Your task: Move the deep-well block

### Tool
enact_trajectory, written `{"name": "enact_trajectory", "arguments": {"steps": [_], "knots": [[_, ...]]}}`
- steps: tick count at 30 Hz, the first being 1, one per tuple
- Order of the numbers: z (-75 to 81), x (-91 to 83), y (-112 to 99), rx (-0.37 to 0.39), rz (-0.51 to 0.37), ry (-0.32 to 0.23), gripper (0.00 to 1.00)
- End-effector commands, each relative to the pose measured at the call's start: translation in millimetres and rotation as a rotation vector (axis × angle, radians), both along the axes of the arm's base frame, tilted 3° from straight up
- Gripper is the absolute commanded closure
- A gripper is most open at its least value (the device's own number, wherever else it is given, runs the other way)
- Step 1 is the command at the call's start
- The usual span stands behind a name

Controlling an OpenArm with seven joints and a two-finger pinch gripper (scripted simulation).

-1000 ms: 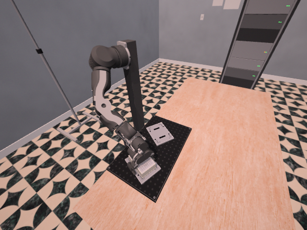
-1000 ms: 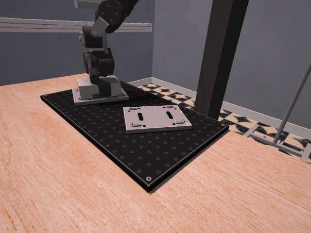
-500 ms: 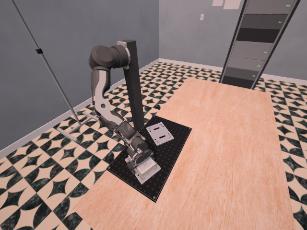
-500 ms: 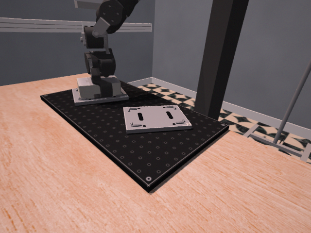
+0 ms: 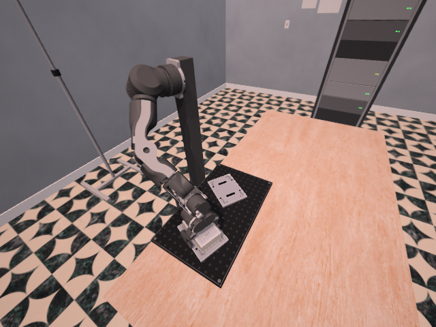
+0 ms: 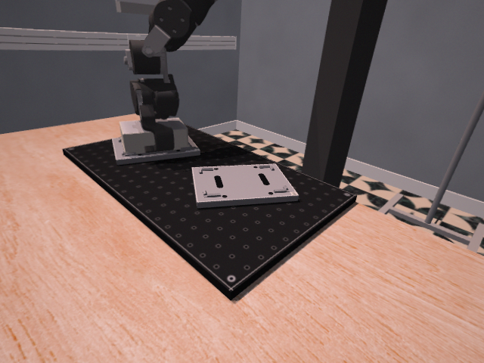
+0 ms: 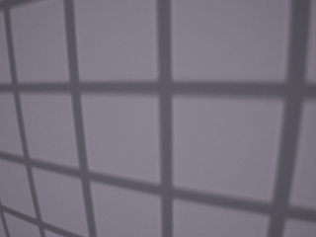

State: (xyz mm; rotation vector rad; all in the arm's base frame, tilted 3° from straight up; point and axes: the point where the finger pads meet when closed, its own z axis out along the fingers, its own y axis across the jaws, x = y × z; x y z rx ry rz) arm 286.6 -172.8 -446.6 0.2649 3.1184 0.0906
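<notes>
The white 96-well deep-well block (image 5: pixel 210 238) sits in plate nest N1 at the near end of the black perforated baseplate (image 5: pixel 216 225). My gripper (image 5: pixel 201 232) is lowered over the block, fingers open and straddling its sides; in the exterior view a dark finger (image 6: pixel 164 137) reaches down the block's side (image 6: pixel 136 141). The wrist view is filled by the block's well grid (image 7: pixel 163 128), very close and blurred. Plate nest N2 (image 5: pixel 227 191) is empty, with two slots and corner locators (image 6: pixel 244 184). I cannot make out the cut-off corner.
The arm's dark mounting post (image 5: pixel 191 130) stands at the baseplate's far edge, close behind N2 (image 6: pixel 339 89). A tall equipment rack (image 5: pixel 366 59) stands beyond the table's far end. A slanted tripod pole (image 5: pixel 67 95) stands on the floor to the left.
</notes>
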Motion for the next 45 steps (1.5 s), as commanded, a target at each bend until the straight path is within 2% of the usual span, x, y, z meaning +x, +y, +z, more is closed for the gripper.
{"name": "enact_trajectory", "arguments": {"steps": [1, 10, 25, 27, 35, 45], "knots": [[1.5, 1.2, -1.5, -0.004, -0.002, -0.001, 0.23], [1.5, 1.2, -1.5, -0.004, -0.002, -0.001, 0.23], [0.4, 0.5, 0.1, 0.001, -0.001, -0.001, 0.73], [0.4, 0.5, 0.1, 0.001, -0.001, -0.001, 0.73], [0.5, 0.6, -0.5, -0.001, -0.001, -0.001, 1.00], [0.5, 0.6, -0.5, -0.001, -0.001, -0.001, 1.00]]}}
